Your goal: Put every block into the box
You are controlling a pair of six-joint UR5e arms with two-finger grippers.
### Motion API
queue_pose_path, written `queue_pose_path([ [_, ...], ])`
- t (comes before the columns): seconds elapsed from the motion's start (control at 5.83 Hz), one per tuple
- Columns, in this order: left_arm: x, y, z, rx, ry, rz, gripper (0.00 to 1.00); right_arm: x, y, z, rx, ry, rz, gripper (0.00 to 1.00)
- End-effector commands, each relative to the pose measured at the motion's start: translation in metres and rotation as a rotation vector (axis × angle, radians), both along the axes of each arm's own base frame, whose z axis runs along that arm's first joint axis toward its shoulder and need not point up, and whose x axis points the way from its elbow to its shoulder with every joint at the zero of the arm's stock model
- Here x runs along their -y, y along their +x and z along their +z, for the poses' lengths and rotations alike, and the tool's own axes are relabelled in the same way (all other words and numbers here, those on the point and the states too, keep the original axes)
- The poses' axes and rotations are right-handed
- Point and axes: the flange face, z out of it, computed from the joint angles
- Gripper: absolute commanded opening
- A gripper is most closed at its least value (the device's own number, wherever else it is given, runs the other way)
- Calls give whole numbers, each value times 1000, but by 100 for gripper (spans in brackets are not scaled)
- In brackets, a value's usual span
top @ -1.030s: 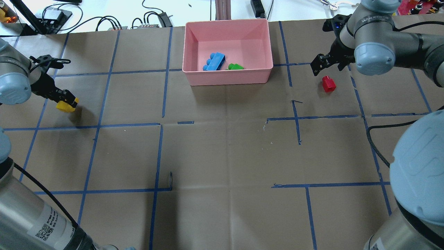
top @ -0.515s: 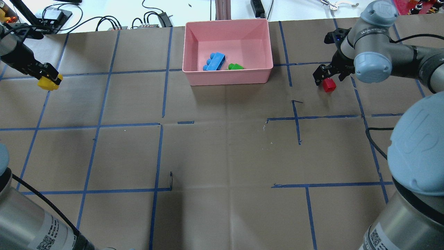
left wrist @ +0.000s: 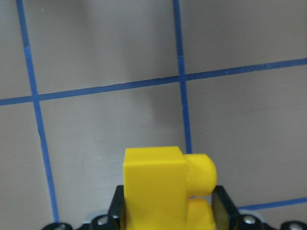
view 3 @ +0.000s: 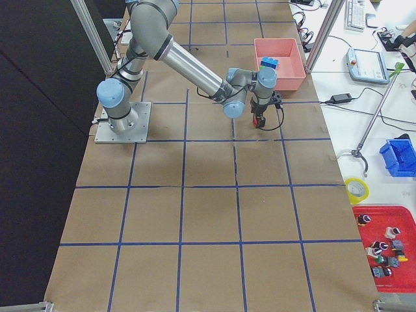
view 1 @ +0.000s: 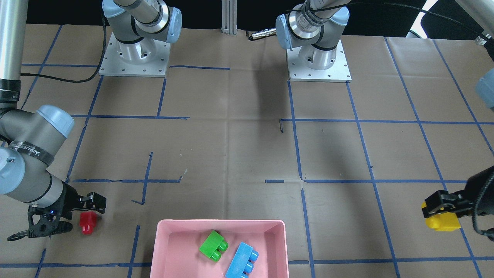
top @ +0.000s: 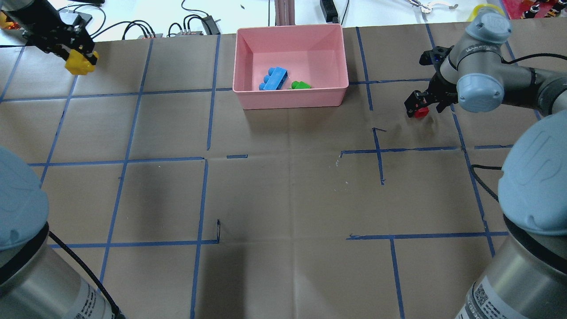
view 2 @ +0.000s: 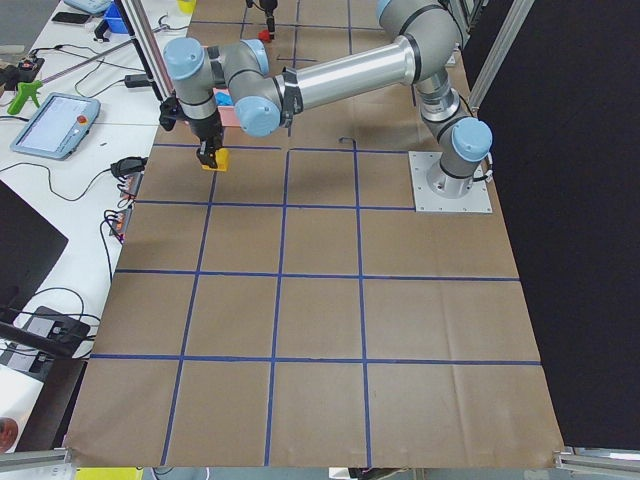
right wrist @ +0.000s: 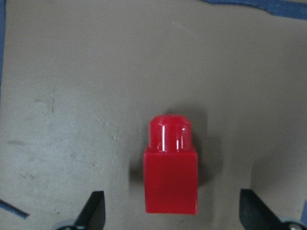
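Note:
The pink box (top: 290,98) stands at the far middle of the table. The blue brick (top: 273,79) and the green brick (top: 301,85) lie inside it; they also show in the front view as green (view 1: 213,244) and blue (view 1: 242,261). My left gripper (top: 82,54) is shut on the yellow brick (top: 79,63) and holds it above the table's far left corner; the left wrist view shows the brick (left wrist: 163,191) between the jaws. My right gripper (top: 423,106) is open, low around the red brick (top: 421,112). The red brick (right wrist: 171,167) stands between both fingers (right wrist: 93,211), untouched.
Cables and small devices (top: 66,20) lie past the table's far edge, close to my left gripper. The two arm bases (view 1: 318,61) stand at the robot's side. Blue tape lines cross the brown paper. The box (view 1: 220,224) is to the right gripper's left.
My left arm has carried the yellow brick up and toward the far left corner. My right gripper has come down and toward the robot over the red brick, which has not moved.

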Motion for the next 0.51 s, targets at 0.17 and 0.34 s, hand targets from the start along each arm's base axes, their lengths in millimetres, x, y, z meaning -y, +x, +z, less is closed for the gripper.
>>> queue_pose_path([
  [0.17, 34, -239, -10, -91, -16, 228, 13, 4, 0, 4, 2, -11, -4, 90],
  [0.34, 55, -291, -40, -100, -21, 261, 13, 3, 1, 2, 2, -8, -4, 77],
])
